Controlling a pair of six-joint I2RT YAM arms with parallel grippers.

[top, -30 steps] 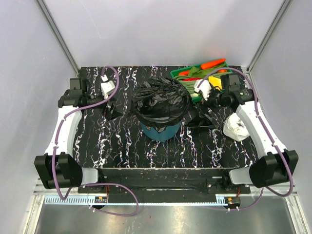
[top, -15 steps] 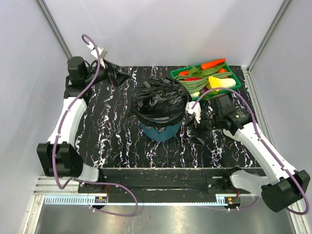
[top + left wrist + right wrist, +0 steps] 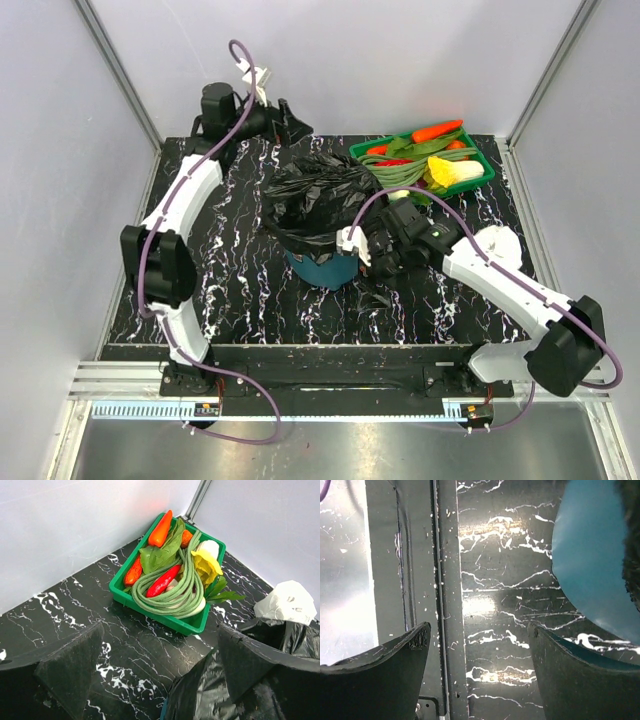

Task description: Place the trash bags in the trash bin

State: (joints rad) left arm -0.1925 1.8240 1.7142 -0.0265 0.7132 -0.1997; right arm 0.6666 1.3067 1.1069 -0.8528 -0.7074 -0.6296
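Shows bag (image 3: pixel 325 195) bunched over bin (image 3: pixel 325 272) mouth, not tucked in. Puts right gripper (image 3: pixel 477 632) low beside bin, jaws apart and empty, likely to gather loose film. Moves left gripper (image 3: pixel 160 630) high behind, jaws wide, clear of work.

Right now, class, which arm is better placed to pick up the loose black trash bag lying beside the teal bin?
Right. The right gripper hangs open and empty low beside the teal trash bin, close to the loose trash bag. The left gripper, also open, is raised behind the bin, farther away.
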